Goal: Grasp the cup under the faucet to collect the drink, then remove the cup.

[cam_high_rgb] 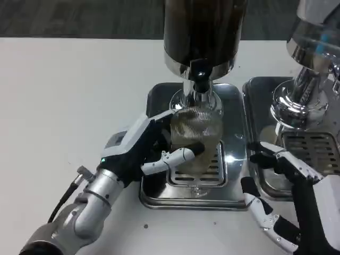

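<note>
our left hand (151,144) is wrapped around the cup (195,139), a clear ribbed glass, with one white and black finger crossing its front and the white back of the hand lying against its left side. the glass is held, not just touched. it stands straight ahead of that hand, upright on the slotted grate (212,171) of the drip tray (159,197), whose shiny rim runs just under our left wrist.

directly above the cup's mouth sits the faucet (199,87), a chrome spout with a black knob, hanging from the dark dispenser tank (203,29). the spout's tip meets or just enters the cup's rim; we cannot tell which. inside the cup we see a pale, yellowish-brown tint through the ribbed wall, strongest in the upper half, but the glare and ridges keep us from saying how high any drink stands.

our right hand (276,186) holds nothing. its fingers are spread apart, dark tips pointing toward the tray's right edge, and it sits off to the right of the cup, apart from it. just beyond this hand lies a second drip tray (258,90) with its own grate (314,151), and above that a second chrome faucet (297,101) under another tank (319,26).

everything rests on the white table (64,101), which stretches away to the left of our left forearm.
</note>
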`<state>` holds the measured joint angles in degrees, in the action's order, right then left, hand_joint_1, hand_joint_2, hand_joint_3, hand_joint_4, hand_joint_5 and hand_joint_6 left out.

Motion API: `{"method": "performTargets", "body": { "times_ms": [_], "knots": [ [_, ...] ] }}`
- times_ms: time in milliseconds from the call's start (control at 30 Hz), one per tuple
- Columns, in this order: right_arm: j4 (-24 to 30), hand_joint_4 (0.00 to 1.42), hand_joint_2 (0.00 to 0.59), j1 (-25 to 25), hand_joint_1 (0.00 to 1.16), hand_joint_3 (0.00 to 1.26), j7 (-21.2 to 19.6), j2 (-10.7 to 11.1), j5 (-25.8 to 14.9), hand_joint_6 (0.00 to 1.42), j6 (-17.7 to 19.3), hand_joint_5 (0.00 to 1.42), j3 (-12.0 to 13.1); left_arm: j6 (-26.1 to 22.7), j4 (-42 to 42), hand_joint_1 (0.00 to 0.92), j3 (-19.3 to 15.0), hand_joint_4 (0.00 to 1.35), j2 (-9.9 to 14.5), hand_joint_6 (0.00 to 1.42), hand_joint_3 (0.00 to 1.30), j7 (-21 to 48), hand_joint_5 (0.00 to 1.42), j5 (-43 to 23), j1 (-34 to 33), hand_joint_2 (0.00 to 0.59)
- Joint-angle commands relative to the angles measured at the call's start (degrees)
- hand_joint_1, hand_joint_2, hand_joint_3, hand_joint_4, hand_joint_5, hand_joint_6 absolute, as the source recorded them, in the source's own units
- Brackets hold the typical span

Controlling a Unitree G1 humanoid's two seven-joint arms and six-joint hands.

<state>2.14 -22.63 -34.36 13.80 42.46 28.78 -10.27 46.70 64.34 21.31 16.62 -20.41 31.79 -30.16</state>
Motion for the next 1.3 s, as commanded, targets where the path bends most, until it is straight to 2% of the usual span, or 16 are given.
{"method": "performTargets", "body": {
  "times_ms": [33,367,533,767,933,1000,1133,1300],
  "knots": [
    [-0.1,0.47,0.396,0.5,0.45,0.38,0.6,-0.1,-0.5,0.52,-0.1,0.49,0.1,-0.8,-0.2,0.006,0.6,0.28,0.9,0.24,0.27,1.6,0.38,0.6,0.5,0.103],
    [-1.0,0.47,0.396,1.3,0.45,0.38,0.8,-0.1,-0.8,0.52,0.2,0.49,-0.1,0.2,-3.9,0.0,-0.5,0.15,2.7,0.16,0.21,0.6,0.26,0.0,2.9,0.086],
    [-1.7,0.47,0.396,2.1,0.45,0.38,0.8,-0.1,-1.1,0.52,0.5,0.49,-0.2,1.9,-9.8,0.0,-3.9,0.13,4.9,0.15,0.19,-0.9,0.21,-2.0,6.9,0.077],
    [-3.2,0.47,0.396,3.6,0.45,0.38,1.1,0.1,-1.7,0.52,1.1,0.49,-0.5,3.4,-17.4,0.0,-9.0,0.09,7.7,0.14,0.18,0.8,0.2,-5.6,11.7,0.073],
    [-4.6,0.47,0.396,4.9,0.45,0.38,0.9,0.1,-2.1,0.52,1.8,0.49,-0.5,3.9,-22.2,0.0,-11.9,0.08,9.0,0.14,0.17,3.3,0.19,-9.1,14.1,0.072],
    [-5.1,0.47,0.396,5.3,0.45,0.38,0.8,0.1,-2.2,0.52,2.0,0.49,-0.4,4.0,-23.6,0.0,-12.9,0.11,9.1,0.17,0.17,4.6,0.2,-10.4,14.6,0.085],
    [-5.8,0.47,0.396,6.0,0.45,0.39,0.9,0.0,-2.4,0.52,2.4,0.49,-0.4,6.1,-25.7,0.0,-14.9,0.22,9.0,0.23,0.24,11.7,0.28,-18.5,14.5,0.127],
    [-6.8,0.47,0.396,6.8,0.45,0.39,0.6,-0.2,-2.8,0.52,2.8,0.49,-0.2,7.5,-27.5,0.0,-16.9,0.34,8.3,0.29,0.35,24.2,0.37,-32.2,12.0,0.111]
  ]
}}
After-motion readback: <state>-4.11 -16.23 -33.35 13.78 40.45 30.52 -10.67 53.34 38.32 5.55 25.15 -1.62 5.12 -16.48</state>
